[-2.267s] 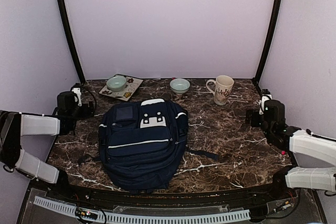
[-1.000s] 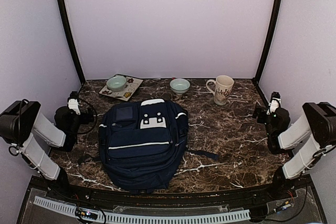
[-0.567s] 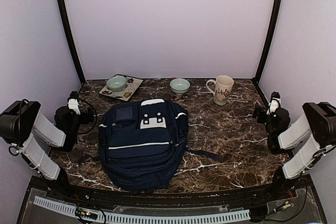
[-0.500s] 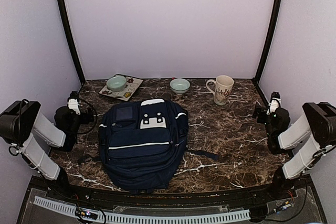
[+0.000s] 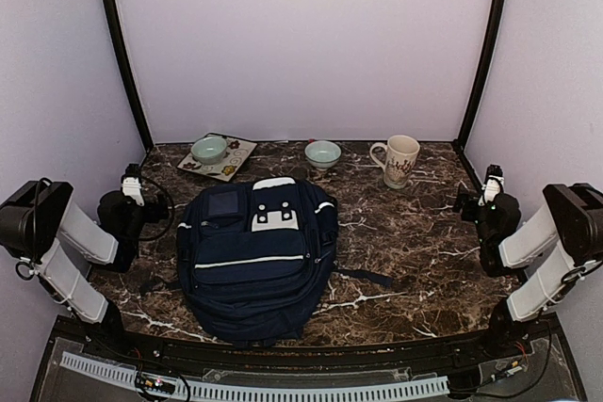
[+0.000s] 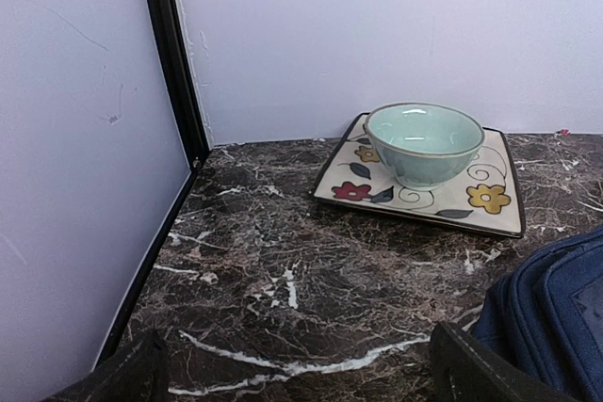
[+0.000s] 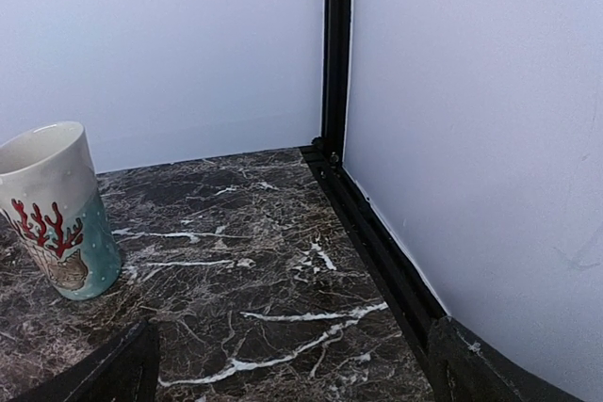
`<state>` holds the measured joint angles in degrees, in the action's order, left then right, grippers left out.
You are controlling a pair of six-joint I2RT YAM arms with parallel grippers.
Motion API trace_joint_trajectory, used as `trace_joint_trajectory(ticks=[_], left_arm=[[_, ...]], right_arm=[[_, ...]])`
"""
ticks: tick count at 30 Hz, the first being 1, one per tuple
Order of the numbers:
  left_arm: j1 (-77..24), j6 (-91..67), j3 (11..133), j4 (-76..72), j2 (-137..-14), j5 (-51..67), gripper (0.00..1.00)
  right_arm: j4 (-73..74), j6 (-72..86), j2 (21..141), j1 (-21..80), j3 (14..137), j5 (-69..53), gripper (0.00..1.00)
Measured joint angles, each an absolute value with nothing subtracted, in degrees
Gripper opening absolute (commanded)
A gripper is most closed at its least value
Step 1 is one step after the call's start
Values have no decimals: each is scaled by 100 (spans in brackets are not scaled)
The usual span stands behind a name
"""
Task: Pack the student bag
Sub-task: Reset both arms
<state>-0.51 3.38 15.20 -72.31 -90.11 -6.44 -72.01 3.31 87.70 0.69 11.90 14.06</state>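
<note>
High camera overlooks the table [image 5: 405, 233]; low wrist cameras face far corners.

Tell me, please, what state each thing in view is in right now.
student bag: lying flat, front up, pockets look closed
square plate: lying flat, bearing one bowl
bowl on the plate: upright
other bowl: upright, off the plate
mug: upright, standing alone
left tool: open, empty
right tool: open, empty
</note>
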Motion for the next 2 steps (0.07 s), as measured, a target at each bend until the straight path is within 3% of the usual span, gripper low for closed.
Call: trace_joint_trajectory(ticks=[2], left_arm=[[-54,338,1520,-7231,-9011,-644,99]], right_arm=[[-7201,331,8770,69,1190,1404,100]])
